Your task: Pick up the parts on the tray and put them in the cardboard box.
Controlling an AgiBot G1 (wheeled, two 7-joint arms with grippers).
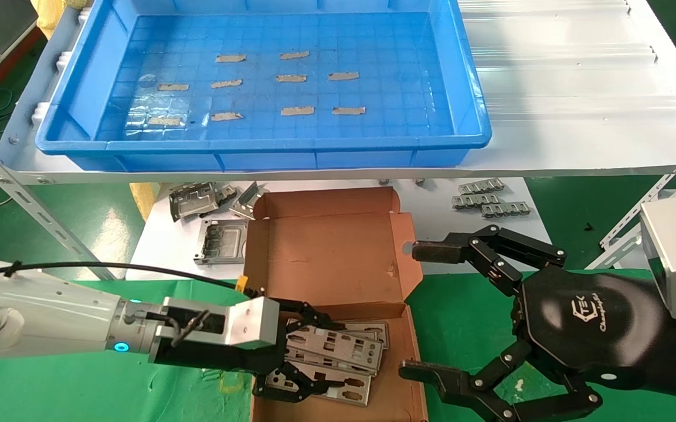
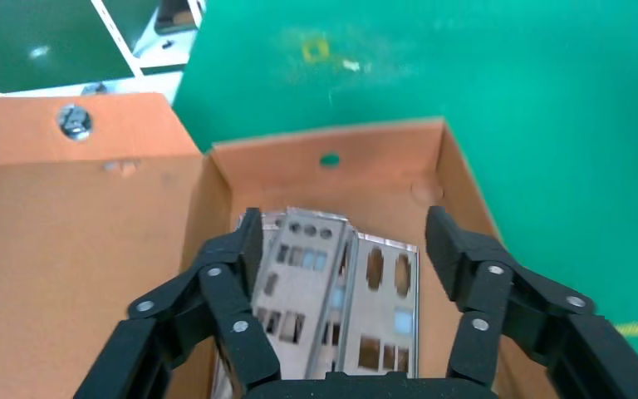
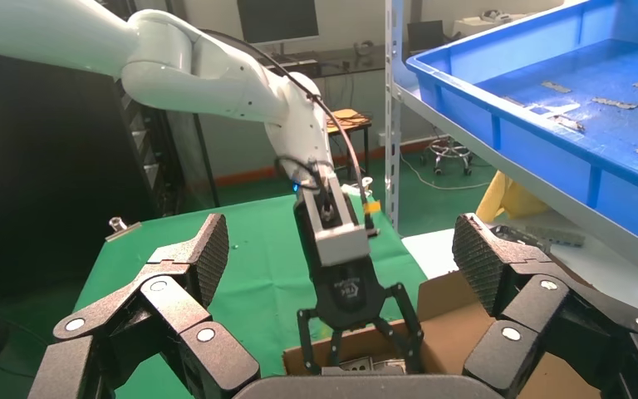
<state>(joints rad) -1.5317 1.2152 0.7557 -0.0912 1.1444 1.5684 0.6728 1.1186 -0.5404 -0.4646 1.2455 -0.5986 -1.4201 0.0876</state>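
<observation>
The blue tray [image 1: 255, 153] sits on the white shelf at the back; I see no plates on its floor, only tape strips. The cardboard box [image 1: 326, 252] lies open below it, flap back. Several silver-grey punched plates [image 1: 343, 349] are stacked in its near end. My left gripper [image 1: 314, 354] hangs open over that stack, one finger on each side, gripping nothing. The left wrist view shows the plates [image 2: 332, 291] lying flat between the spread fingers [image 2: 237, 258]. My right gripper [image 1: 420, 310] is open and empty just right of the box.
Small grey tape strips [image 1: 291, 78] dot the tray floor. Bulky folded brackets [image 1: 197, 199] lie on the white table left of the box, and three grey metal pieces [image 1: 487, 199] lie to its right. A slanted shelf strut [image 1: 21, 193] stands at the left. Green cloth covers the near surface.
</observation>
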